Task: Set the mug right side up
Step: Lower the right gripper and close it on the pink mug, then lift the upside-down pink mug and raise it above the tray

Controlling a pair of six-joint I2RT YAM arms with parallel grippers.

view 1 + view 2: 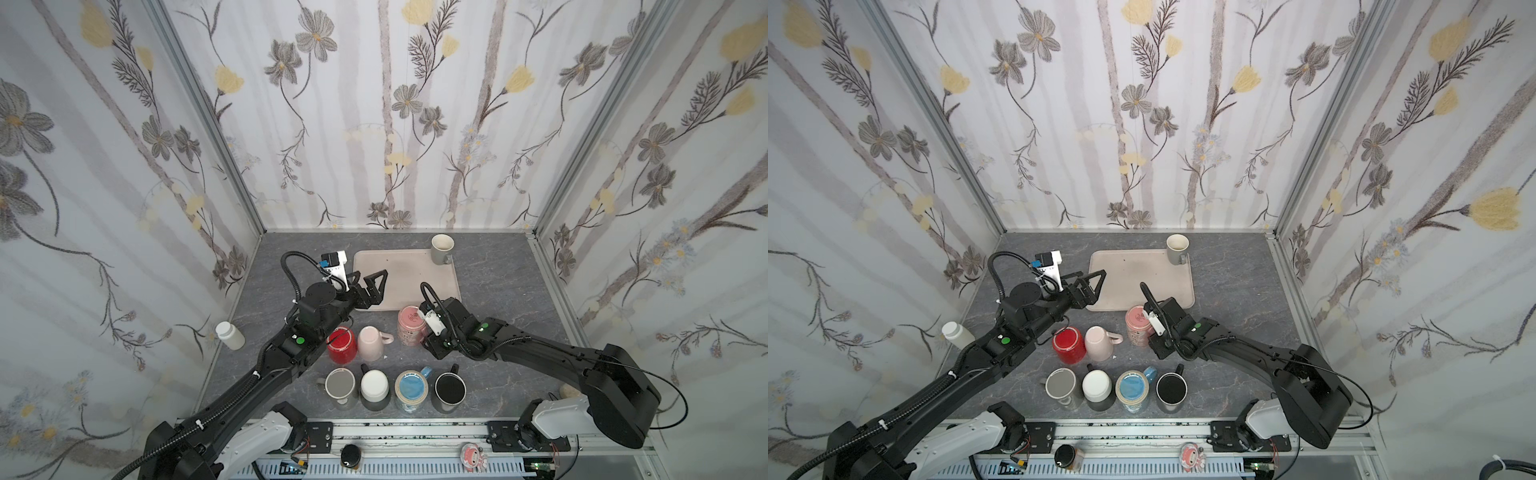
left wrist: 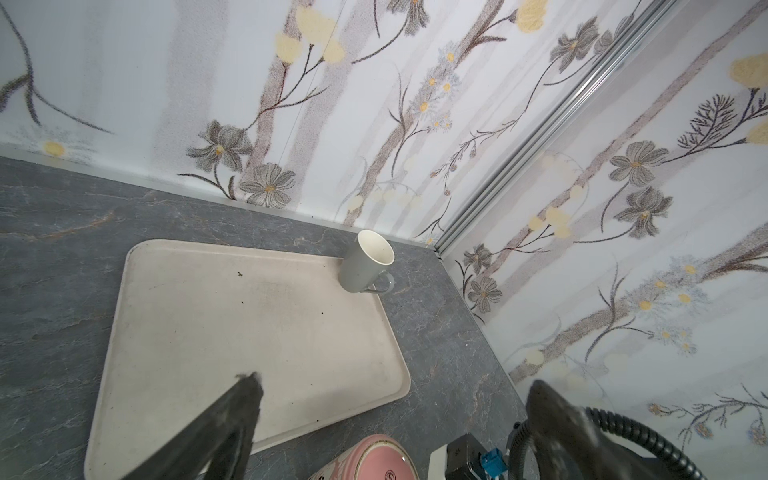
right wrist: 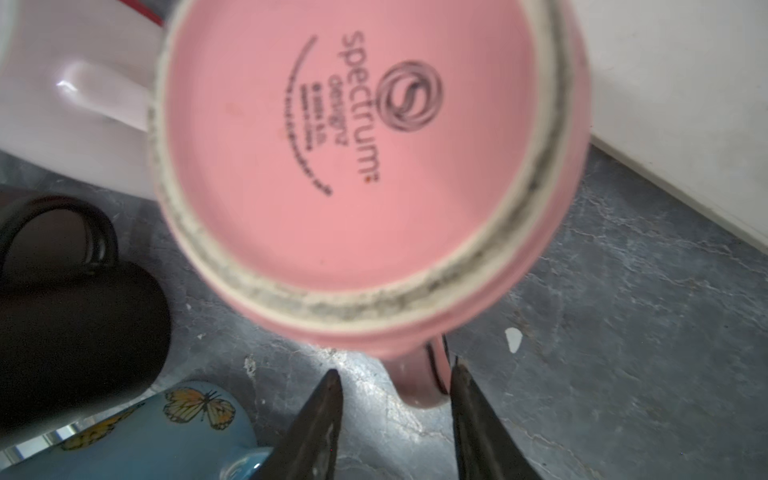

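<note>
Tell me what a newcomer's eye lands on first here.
The upside-down pink mug, just in front of the tray, fills the right wrist view with its stamped base, and the right gripper straddles its handle. A gray mug stands upright alone on the tray's far right corner. Six more mugs crowd the front of the table.

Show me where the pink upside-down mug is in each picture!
Top view: pink mug centre, just below the tray.
Top view: centre, below the tray too.
Left wrist: bottom edge.
Right wrist: fills the middle.
Shared landmark: the beige tray beside it.
</note>
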